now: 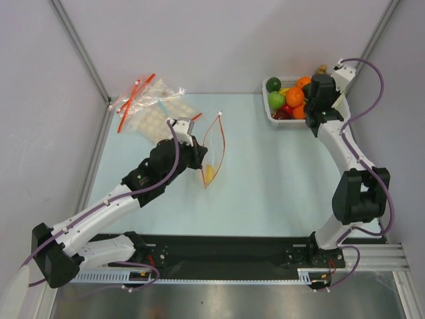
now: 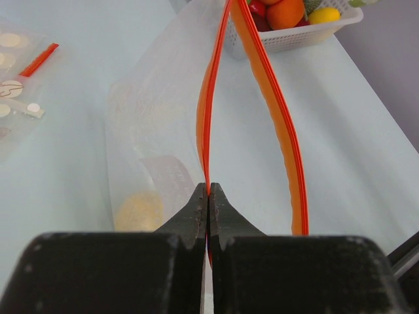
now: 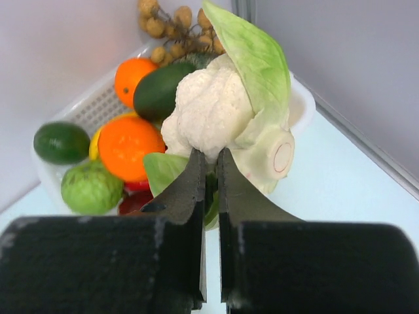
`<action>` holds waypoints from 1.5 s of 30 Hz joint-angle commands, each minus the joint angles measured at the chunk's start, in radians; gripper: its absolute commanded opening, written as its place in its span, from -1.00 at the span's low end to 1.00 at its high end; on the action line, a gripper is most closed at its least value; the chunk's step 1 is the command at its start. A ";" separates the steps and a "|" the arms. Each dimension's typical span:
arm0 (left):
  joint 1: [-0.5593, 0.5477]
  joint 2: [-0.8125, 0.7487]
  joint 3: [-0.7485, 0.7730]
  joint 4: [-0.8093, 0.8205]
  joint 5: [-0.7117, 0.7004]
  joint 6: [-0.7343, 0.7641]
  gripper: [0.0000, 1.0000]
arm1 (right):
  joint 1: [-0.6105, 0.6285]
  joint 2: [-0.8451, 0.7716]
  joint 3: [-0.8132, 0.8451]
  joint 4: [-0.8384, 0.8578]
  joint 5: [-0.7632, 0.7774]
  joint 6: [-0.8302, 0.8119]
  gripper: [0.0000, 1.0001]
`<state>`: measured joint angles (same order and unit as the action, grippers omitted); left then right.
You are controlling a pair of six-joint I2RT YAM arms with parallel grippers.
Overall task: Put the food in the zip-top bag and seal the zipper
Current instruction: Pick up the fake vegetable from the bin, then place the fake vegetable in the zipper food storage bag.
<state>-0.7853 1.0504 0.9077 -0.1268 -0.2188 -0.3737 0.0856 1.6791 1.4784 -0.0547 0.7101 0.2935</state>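
Note:
The clear zip-top bag (image 1: 214, 149) stands open in the middle of the table, its red-orange zipper (image 2: 283, 124) spread in a loop. A yellow piece (image 2: 138, 210) lies inside it. My left gripper (image 2: 208, 191) is shut on the near side of the zipper strip and holds the bag up. My right gripper (image 3: 209, 157) is shut on a toy cauliflower (image 3: 216, 108), white with pale green leaves, held above the white basket (image 1: 271, 114) of food at the far right. In the basket are oranges (image 3: 127, 147), green round pieces (image 3: 90, 188) and a dark avocado (image 3: 160, 88).
Crinkled clear bags with pale discs and red strips (image 1: 149, 106) lie at the far left. A sprig of small brown fruits (image 3: 163, 23) sits at the basket's back. Grey walls close in behind and to the right.

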 commanded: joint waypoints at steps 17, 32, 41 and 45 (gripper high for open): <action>-0.005 0.077 0.077 -0.002 0.045 0.015 -1.00 | 0.367 -0.691 -0.380 -0.079 -0.536 0.199 -1.00; -0.005 0.118 0.106 -0.013 0.113 0.012 -0.99 | 0.511 -0.930 -0.655 0.234 -1.064 0.151 -1.00; -0.006 0.148 0.117 -0.013 0.142 0.002 -1.00 | 0.684 -0.961 -0.670 0.289 -1.018 0.085 -1.00; -0.009 0.155 0.120 -0.011 0.150 -0.001 -1.00 | 0.698 -0.976 -0.702 0.335 -1.000 0.098 -1.00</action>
<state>-0.7876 1.2049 0.9810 -0.1452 -0.0933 -0.3737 0.7727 0.7261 0.7849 0.1680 -0.3202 0.4061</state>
